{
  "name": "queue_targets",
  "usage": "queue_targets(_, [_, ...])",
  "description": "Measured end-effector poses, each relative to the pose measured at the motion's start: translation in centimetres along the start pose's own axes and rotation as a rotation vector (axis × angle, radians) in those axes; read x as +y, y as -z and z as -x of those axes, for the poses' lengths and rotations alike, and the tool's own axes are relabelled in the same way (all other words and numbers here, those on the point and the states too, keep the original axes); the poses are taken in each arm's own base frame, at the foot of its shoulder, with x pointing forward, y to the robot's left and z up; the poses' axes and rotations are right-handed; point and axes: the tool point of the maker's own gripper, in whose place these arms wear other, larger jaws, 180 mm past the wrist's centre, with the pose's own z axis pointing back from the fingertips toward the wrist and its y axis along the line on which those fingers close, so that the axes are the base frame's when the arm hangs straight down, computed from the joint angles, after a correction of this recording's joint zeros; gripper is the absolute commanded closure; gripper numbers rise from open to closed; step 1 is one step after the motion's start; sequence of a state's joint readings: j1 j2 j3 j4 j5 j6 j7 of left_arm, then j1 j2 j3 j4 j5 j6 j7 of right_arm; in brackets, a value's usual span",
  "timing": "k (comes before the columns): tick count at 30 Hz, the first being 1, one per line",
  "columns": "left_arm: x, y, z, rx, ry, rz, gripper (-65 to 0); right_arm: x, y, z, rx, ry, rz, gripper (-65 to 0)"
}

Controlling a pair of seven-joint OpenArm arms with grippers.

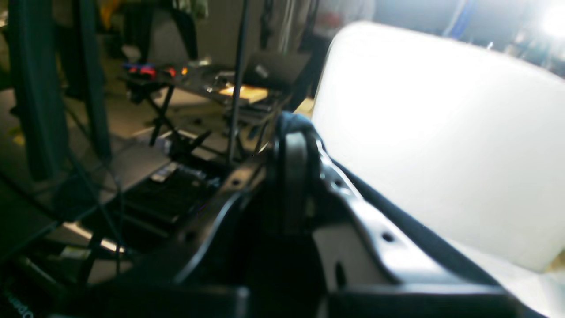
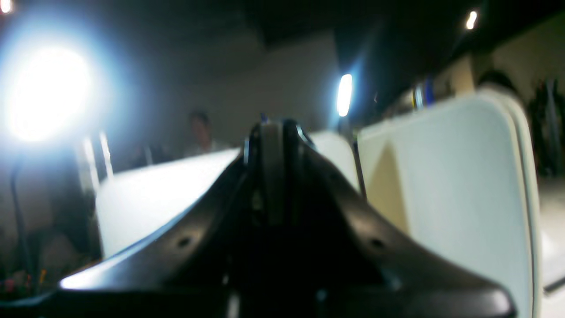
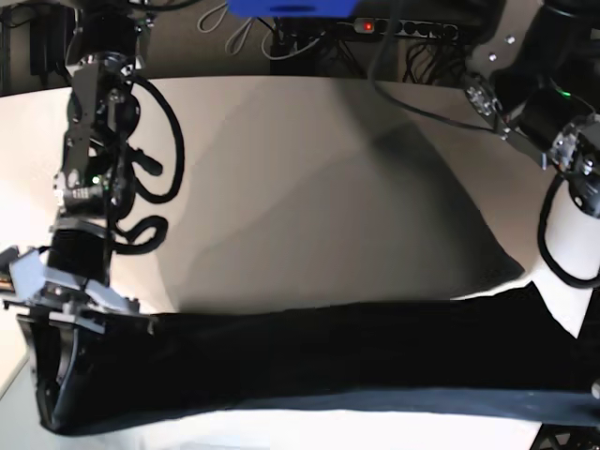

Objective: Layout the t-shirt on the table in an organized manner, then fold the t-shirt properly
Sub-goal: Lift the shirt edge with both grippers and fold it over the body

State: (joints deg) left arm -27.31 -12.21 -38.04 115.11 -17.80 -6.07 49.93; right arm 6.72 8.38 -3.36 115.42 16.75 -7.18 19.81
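The black t-shirt (image 3: 328, 356) hangs as a long band across the front of the base view, stretched between both arms above the white table (image 3: 309, 187). No print shows. At that view's left, my right gripper (image 3: 49, 389) points slightly upward, with the shirt's end bunched around its fingers. In the right wrist view the right gripper (image 2: 276, 128) has its jaws pressed together. The left gripper (image 1: 293, 128) is shut on a fold of black cloth, and the t-shirt's edge (image 1: 423, 238) trails from it over the table (image 1: 441, 132). In the base view the left gripper is past the right edge.
Black cables loop beside the right arm (image 3: 155, 169). A power strip (image 3: 412, 28) and cords lie behind the table's far edge. Beyond the table's left side, stands and a desk with a laptop (image 1: 273, 68) crowd the floor. A bright lamp (image 2: 48, 92) glares in the right wrist view.
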Motion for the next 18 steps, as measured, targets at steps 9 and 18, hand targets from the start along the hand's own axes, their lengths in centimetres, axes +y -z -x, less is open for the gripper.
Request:
queue_targets(9, [-1.5,0.3,-2.8,-0.077,-0.094,0.086,0.0,0.5,2.6,-2.9,-0.139,0.016,-0.009,0.0])
queue_targets(18, [-0.3,-0.2,-3.8,-0.098,-0.088,0.101,0.0,0.5,4.3,-3.1,-0.141,0.065,0.043,0.0])
